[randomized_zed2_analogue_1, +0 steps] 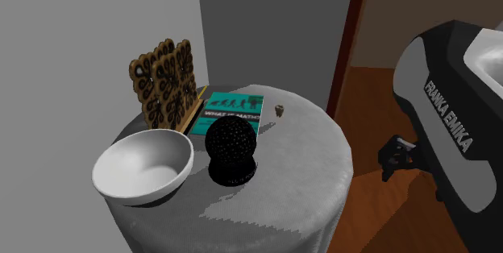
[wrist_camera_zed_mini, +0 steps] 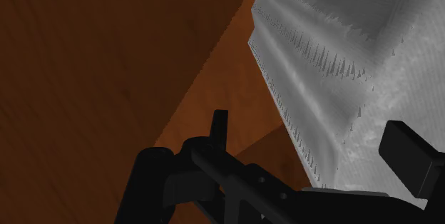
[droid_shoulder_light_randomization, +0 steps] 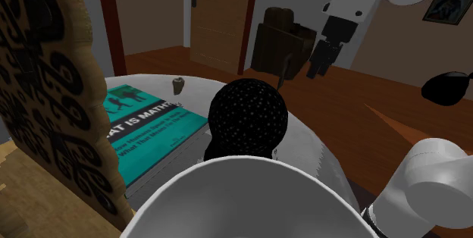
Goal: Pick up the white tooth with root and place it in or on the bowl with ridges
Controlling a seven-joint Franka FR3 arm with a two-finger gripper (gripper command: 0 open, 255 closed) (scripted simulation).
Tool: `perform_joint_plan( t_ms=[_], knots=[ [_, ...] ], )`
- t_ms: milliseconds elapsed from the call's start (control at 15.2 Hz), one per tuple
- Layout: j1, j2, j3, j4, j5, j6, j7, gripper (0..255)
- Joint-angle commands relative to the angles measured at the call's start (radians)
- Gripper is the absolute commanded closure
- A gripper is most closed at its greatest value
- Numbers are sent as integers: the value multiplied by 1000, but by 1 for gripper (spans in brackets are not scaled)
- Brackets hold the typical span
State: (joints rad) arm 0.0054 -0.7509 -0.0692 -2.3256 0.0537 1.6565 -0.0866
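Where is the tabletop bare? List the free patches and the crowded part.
Bare cloth runs from the black dotted sphere and small tooth to the table's edge on the second exterior view's right. Crowded: bowl, book and carved panel on its left.

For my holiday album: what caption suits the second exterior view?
Bowl, black ball, book and tiny tooth on a draped table; gripper hangs alongside.
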Motion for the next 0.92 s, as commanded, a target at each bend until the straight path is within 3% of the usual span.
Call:
perform_joint_plan(
  t_ms=[0,858],
  knots=[
    [0,0,0,0,0,0,0,0],
    [65,308,249,217,80,111,306,0]
  ],
)
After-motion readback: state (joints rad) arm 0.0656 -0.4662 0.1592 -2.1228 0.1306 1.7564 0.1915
